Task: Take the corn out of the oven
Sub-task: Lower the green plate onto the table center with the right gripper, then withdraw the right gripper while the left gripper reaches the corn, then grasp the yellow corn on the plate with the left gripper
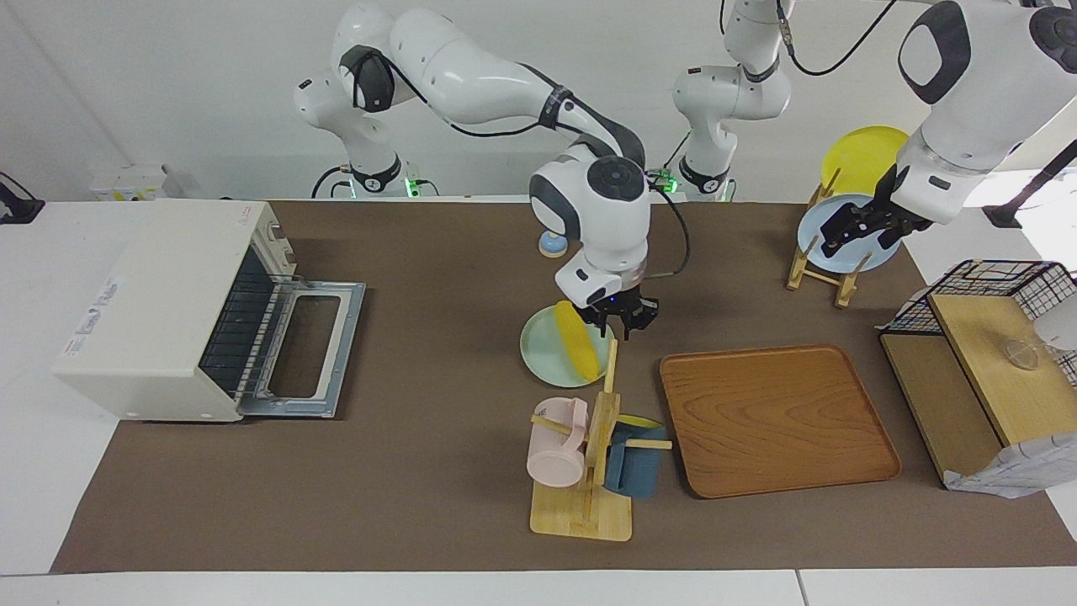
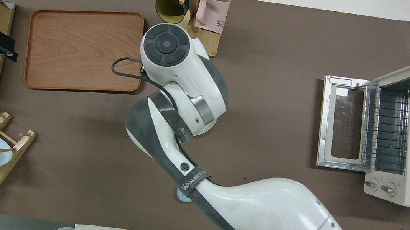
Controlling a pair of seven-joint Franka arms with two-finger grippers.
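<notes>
The yellow corn [image 1: 579,338] lies on a pale green plate [image 1: 538,349] at the middle of the table, outside the oven. My right gripper [image 1: 623,320] hangs well above the table, near the plate's edge on the mug tree's side, and its fingers look spread and empty. In the overhead view the right arm hides the corn, and only a sliver of the plate [image 2: 206,130] shows. The cream-white oven [image 1: 160,311] stands at the right arm's end with its door [image 1: 313,349] dropped open. Its wire rack [image 2: 387,128] is bare. My left gripper [image 1: 851,231] waits high over the wooden shelf.
A wooden mug tree [image 1: 589,471] with a pink mug [image 1: 557,450] and a blue mug [image 1: 635,467] stands just farther out than the plate. A wooden tray [image 1: 774,417] lies beside it. A plate rack [image 1: 829,269], a wire basket [image 1: 993,290] and a wooden shelf [image 1: 1001,379] are at the left arm's end.
</notes>
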